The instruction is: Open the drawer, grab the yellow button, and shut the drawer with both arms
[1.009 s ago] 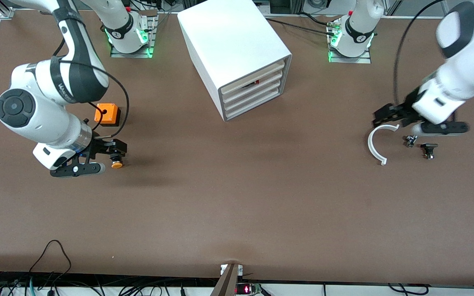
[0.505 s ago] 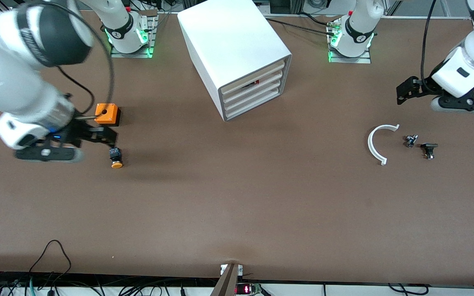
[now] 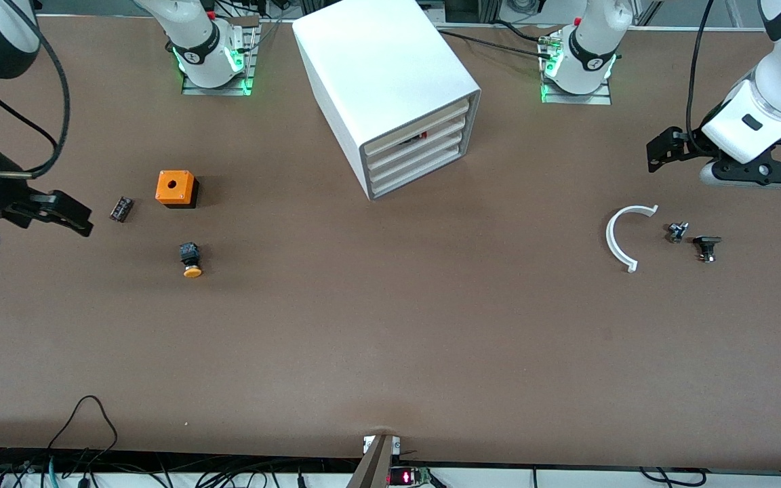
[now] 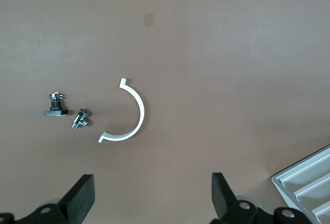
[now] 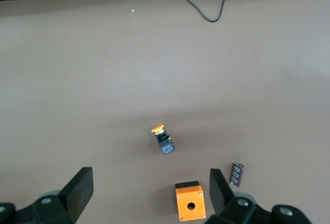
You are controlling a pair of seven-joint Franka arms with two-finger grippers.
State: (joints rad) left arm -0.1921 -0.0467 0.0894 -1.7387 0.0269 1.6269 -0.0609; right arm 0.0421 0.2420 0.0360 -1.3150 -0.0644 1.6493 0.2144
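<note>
The button (image 3: 191, 261) lies on its side on the table, orange cap toward the front camera; it also shows in the right wrist view (image 5: 163, 139). My right gripper (image 3: 65, 215) is open and empty, up over the right arm's end of the table, apart from the button. In the right wrist view its fingers (image 5: 82, 185) stand wide apart with the orange cube on the table (image 5: 149, 193) seen between them. The white drawer cabinet (image 3: 390, 81) stands mid-table with its drawers (image 3: 417, 152) pushed in. My left gripper (image 3: 662, 150) is open and empty (image 4: 152, 195) over the left arm's end.
An orange cube with a round hole (image 3: 176, 188) and a small black block (image 3: 121, 209) sit near the button. A white curved piece (image 3: 624, 237) and two small metal parts (image 3: 676, 232) (image 3: 706, 245) lie below the left gripper.
My right gripper has left the button on the table and drawn away toward its end, uncovering the black block. My left gripper has risen away from the curved piece.
</note>
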